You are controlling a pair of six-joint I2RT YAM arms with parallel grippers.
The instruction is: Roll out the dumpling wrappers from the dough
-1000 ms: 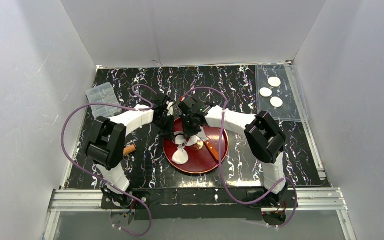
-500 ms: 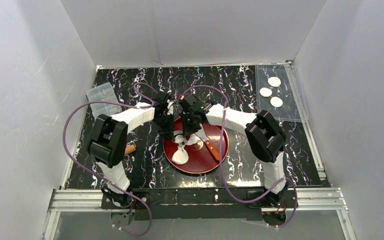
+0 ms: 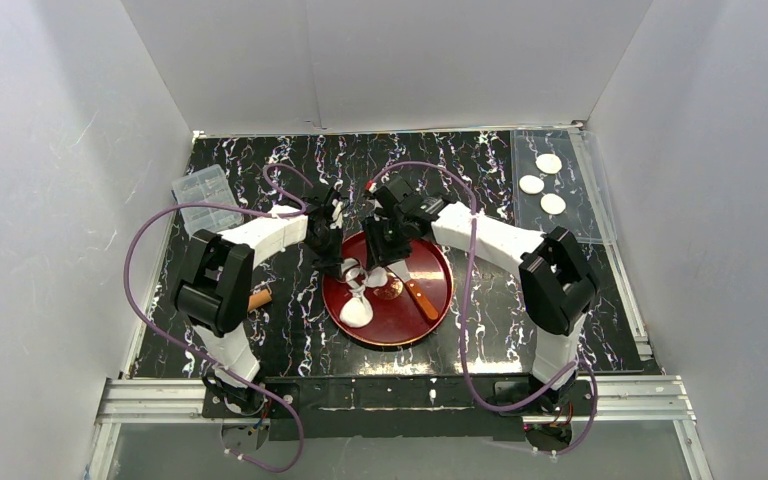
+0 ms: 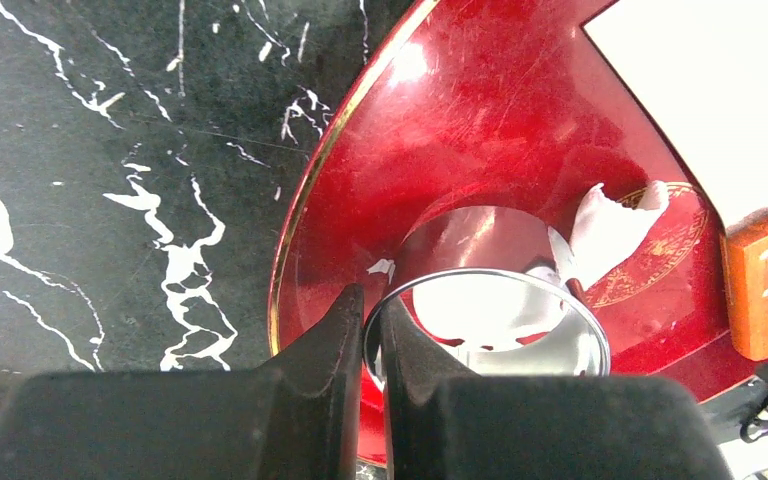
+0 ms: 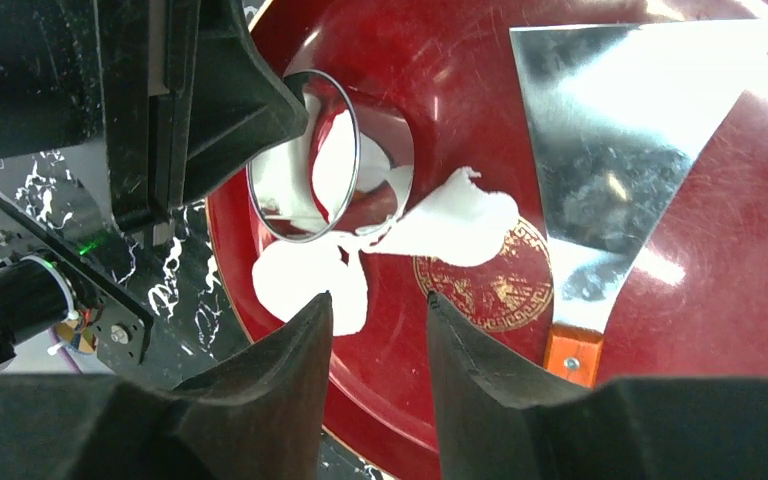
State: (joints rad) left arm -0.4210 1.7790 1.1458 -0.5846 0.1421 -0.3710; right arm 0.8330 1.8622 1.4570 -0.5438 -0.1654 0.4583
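Dough [image 5: 460,225] just ahead of right gripper [image 5: 377,302]

Bright, even light is pouring from above; the blade [image 5: 610,130] is glaring white, the tray [image 4: 480,110] gleaming, the dough [image 5: 460,225] washing out, shadows lying soft.

Black marbled table [image 3: 460,170] with red plate [image 3: 400,328], clear box [image 3: 205,198], clear sheet [image 3: 582,218]
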